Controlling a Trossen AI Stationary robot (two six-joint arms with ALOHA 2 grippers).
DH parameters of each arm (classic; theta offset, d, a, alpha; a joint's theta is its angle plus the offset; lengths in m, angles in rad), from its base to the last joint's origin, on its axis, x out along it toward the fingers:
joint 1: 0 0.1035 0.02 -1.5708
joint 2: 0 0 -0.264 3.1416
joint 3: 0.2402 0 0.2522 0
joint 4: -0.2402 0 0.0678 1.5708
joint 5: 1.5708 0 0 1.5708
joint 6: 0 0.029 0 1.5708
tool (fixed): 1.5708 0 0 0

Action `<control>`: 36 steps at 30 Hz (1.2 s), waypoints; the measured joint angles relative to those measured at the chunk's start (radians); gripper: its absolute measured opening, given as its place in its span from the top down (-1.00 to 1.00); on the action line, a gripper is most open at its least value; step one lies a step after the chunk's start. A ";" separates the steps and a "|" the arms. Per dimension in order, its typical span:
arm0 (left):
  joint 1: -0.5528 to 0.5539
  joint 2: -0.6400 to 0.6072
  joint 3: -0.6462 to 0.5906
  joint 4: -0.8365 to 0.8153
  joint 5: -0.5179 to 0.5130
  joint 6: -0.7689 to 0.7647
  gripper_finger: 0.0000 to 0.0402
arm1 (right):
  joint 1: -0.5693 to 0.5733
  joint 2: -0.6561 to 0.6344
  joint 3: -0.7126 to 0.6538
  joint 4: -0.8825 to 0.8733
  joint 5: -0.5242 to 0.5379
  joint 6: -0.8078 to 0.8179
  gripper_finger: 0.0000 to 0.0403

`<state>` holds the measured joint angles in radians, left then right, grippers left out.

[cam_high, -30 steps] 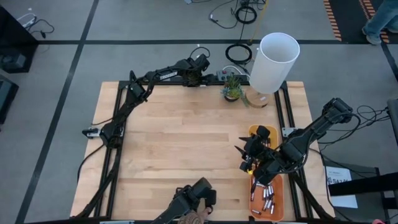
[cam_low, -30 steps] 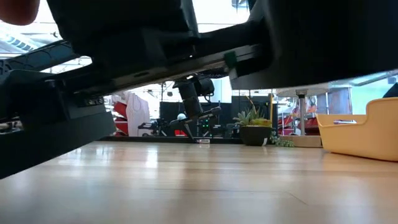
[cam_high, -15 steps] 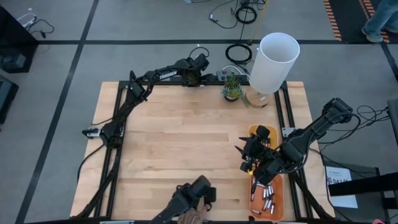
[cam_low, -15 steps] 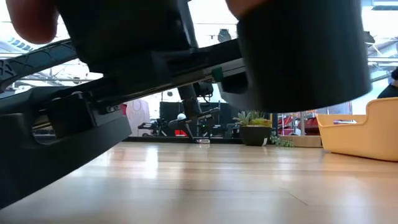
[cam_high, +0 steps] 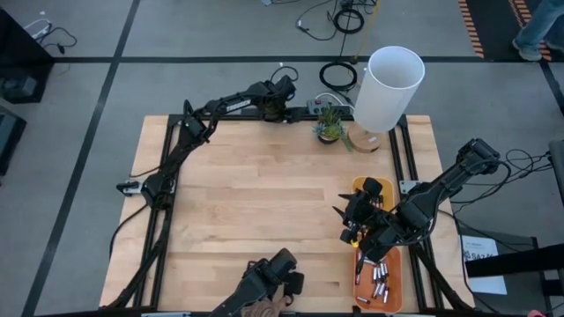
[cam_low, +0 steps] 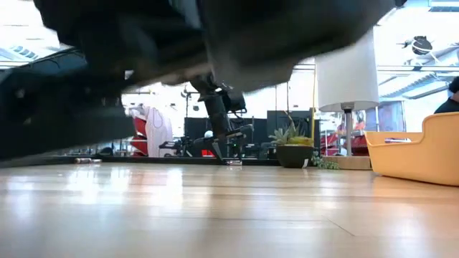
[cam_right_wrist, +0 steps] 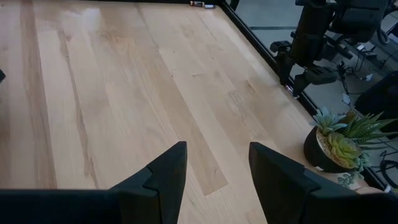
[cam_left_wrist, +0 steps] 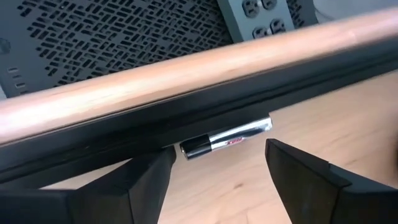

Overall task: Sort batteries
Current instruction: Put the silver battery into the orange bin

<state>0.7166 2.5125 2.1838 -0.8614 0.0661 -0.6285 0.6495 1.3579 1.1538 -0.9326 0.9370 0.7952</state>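
One battery, silvery with a dark end, lies on its side on the wood, against the black rail at the table's far edge. My left gripper points down over it, open, one finger on each side and clear of it; in the high view this gripper is at the far edge. Several more batteries lie in the orange tray at the right. My right gripper hovers open above the yellow tray, with nothing between its fingers.
A white lamp and a small potted plant stand at the far right. A dark device with a person's hand at it sits at the near edge and blocks much of the low view. The table's middle is bare wood.
The dark device at the near edge has shifted under the person's hand, so the low view now shows more of the room and the lamp. Both arms have kept their places.
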 joint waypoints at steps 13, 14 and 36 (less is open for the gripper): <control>-0.035 -0.001 0.166 -0.298 -0.046 0.308 -0.35 | 0.000 0.000 0.000 0.001 0.000 0.002 0.17; -0.047 0.000 0.170 -0.307 -0.048 0.355 -0.35 | 0.000 0.000 0.000 0.003 0.000 0.003 0.17; -0.162 0.001 0.171 -0.281 -0.025 1.218 -0.35 | 0.000 0.000 0.000 0.014 -0.025 0.036 0.17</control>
<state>0.5544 2.5130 2.3547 -1.1419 0.0413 0.5899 0.6498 1.3579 1.1538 -0.9184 0.9119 0.8312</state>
